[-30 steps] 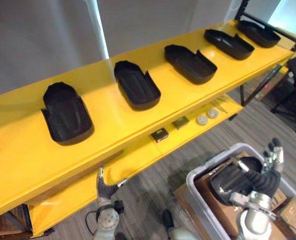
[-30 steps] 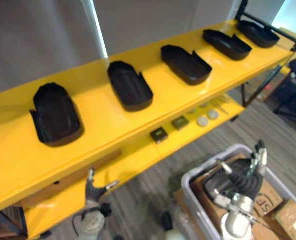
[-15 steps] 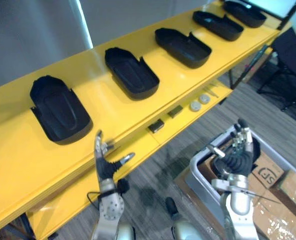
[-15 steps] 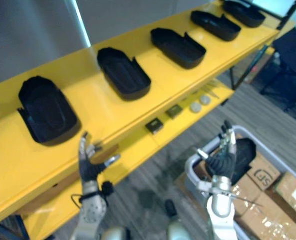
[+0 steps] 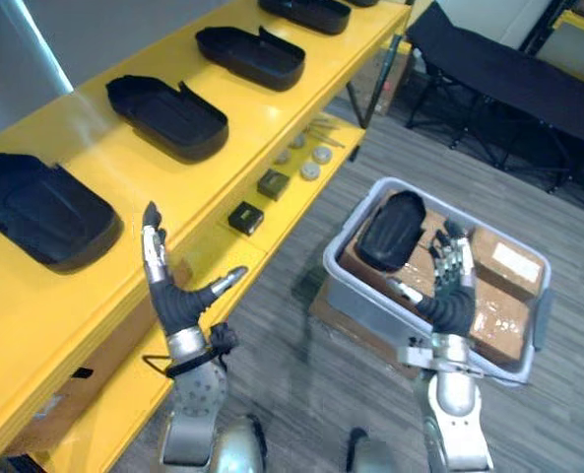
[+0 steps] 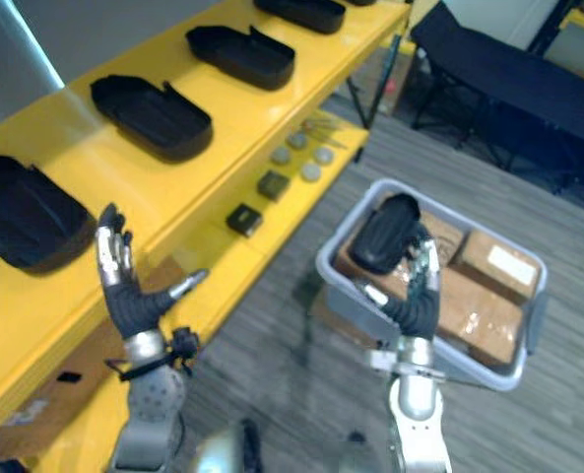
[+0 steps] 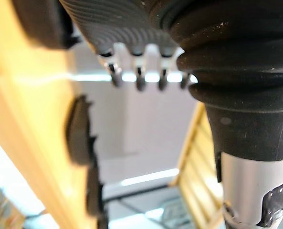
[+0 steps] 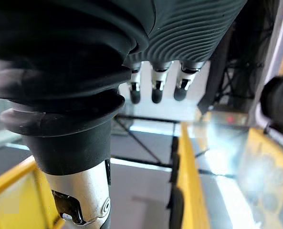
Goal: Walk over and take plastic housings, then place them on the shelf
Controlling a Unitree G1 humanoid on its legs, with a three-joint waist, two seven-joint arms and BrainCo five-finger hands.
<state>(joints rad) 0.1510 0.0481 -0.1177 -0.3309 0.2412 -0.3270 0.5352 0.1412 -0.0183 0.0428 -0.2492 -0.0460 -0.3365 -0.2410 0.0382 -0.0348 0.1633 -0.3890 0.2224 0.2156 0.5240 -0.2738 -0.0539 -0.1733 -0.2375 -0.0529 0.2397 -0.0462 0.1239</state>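
Observation:
Several black plastic housings lie in a row on the yellow shelf; the nearest is at the left, another beyond it. One more black housing leans in the grey bin on the floor at the right. My left hand is raised in front of the shelf's edge, fingers straight and thumb spread, holding nothing. My right hand is upright over the bin, just right of the housing there, fingers straight and empty.
Cardboard boxes fill the bin under the housing. Small parts, including a dark square block and round discs, lie on the lower yellow shelf. A black folding cot stands at the back right. Grey floor lies between shelf and bin.
The camera has swung right and back, so the shelf slid left and the bin came into fuller view. Both hands stay raised and empty; the left one rose higher.

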